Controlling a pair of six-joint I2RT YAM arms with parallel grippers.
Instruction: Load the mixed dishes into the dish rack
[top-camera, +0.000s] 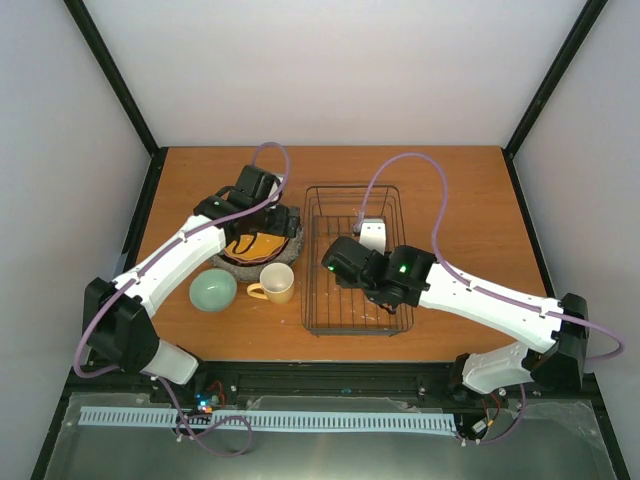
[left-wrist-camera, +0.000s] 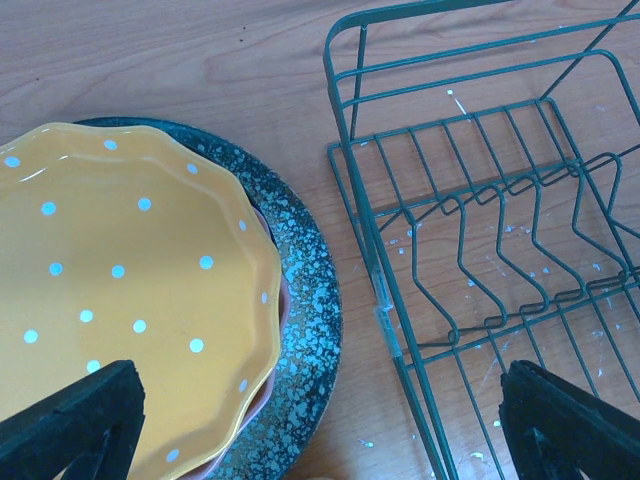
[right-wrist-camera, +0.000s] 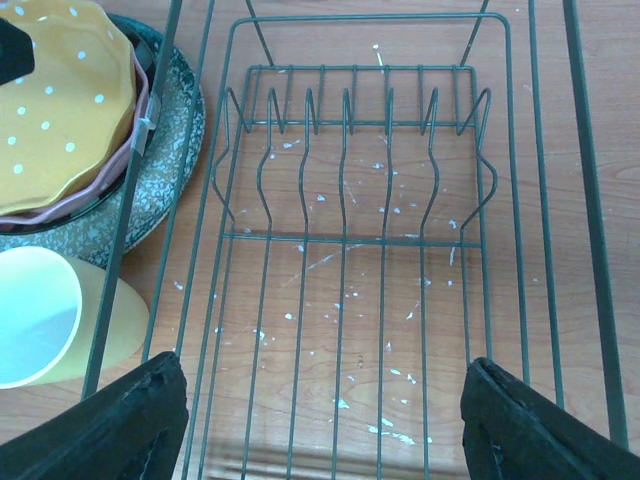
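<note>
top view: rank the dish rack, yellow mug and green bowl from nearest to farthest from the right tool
1. dish rack: directly beneath the right tool.
2. yellow mug: on the table just left of the rack.
3. pale green bowl: farther left, beyond the mug.

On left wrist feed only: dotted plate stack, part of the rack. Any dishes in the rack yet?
Observer: None visible; in the right wrist view the dish rack is bare wire.
Operator: Where's the right arm?
Observer: The right gripper hangs open above the rack floor.
Operator: Other dishes?
Observer: A yellow mug and a pale green bowl stand side by side, just on the near side of the plate stack.
</note>
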